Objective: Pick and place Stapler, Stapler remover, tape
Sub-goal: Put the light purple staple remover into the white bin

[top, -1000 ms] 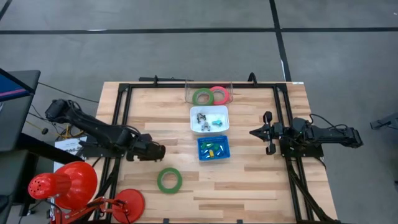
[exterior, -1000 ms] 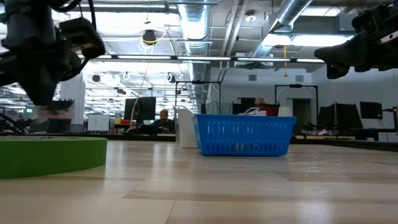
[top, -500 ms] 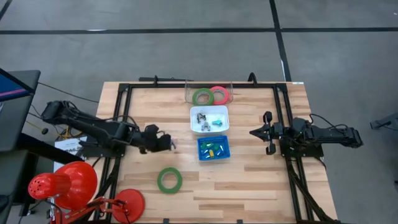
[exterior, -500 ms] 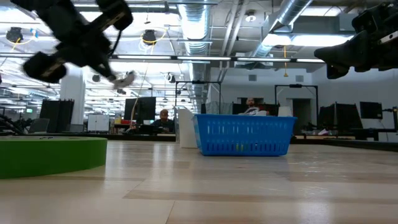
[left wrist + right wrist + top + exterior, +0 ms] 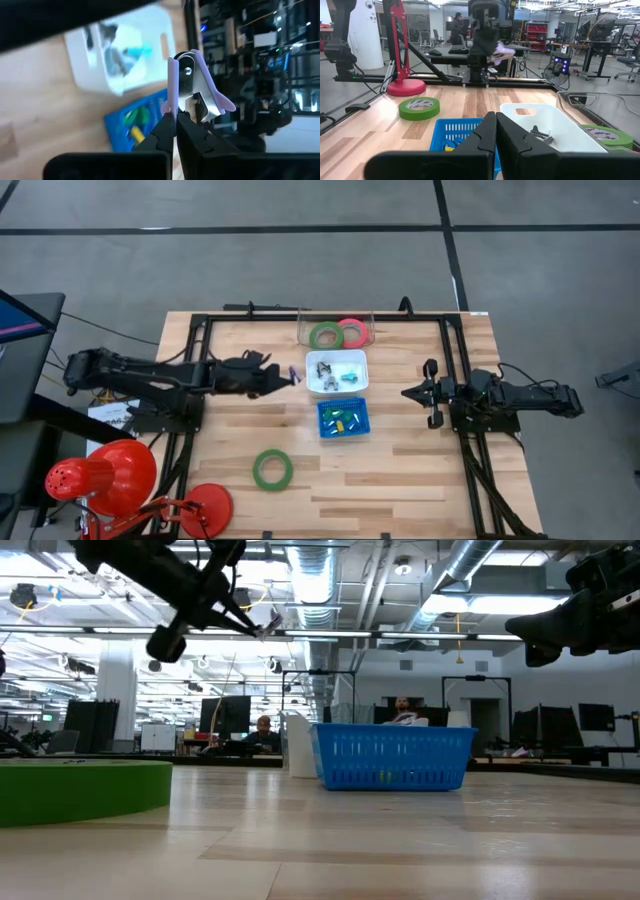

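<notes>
High view: the left gripper (image 5: 290, 375) hangs just beside the white bin (image 5: 357, 382), fingers clenched on a lilac stapler remover (image 5: 196, 90). The right gripper (image 5: 412, 393) waits clenched and empty over the desk (image 5: 400, 470).

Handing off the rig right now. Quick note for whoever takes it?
Left gripper: shut on a purple staple remover, raised beside the white bin.
Right gripper: shut, empty, waiting at the table's right.
Done: green tape and pink tape sit in the clear container.
Left: drop the remover; loose green tape ring near the front edge.
</notes>
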Tool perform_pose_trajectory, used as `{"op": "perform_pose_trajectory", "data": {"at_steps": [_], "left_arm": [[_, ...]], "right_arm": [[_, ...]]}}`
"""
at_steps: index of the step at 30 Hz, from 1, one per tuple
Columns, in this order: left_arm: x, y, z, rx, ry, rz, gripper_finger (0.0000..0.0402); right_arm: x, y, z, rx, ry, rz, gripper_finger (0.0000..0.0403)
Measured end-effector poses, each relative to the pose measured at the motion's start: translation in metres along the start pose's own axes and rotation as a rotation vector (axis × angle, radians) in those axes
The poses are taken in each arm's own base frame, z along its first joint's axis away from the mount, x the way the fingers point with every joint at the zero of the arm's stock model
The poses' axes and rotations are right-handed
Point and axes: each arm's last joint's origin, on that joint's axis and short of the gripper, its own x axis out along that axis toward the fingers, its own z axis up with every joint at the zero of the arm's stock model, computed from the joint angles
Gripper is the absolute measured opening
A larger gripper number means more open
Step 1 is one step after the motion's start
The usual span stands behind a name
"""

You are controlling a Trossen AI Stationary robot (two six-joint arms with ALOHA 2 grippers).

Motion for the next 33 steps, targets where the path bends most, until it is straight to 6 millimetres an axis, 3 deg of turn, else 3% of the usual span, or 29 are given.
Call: {"op": "perform_pose_trajectory", "data": {"at_steps": [9,18,27,33], "left_arm": [[0.013,-0.003,0.020,0.073,-0.094,-0.051,0.0003],[0.043,-0.011,0.019,0.137,-0.149,-0.194,0.0003],[0.067,0.005,0.012,0.314,-0.137,-0.109,0.0003],[0.080,0.017,0.011,0.329,-0.122,-0.047,0.0003]], "right_arm": [[0.000,0.000,0.000,0.000,0.000,0.000,0.0001],[0.000,0.000,0.000,0.000,0.000,0.000,0.0001],[0.000,0.000,0.000,0.000,0.000,0.000,0.0001],[0.000,0.000,0.000,0.000,0.000,0.000,0.0001]]}}
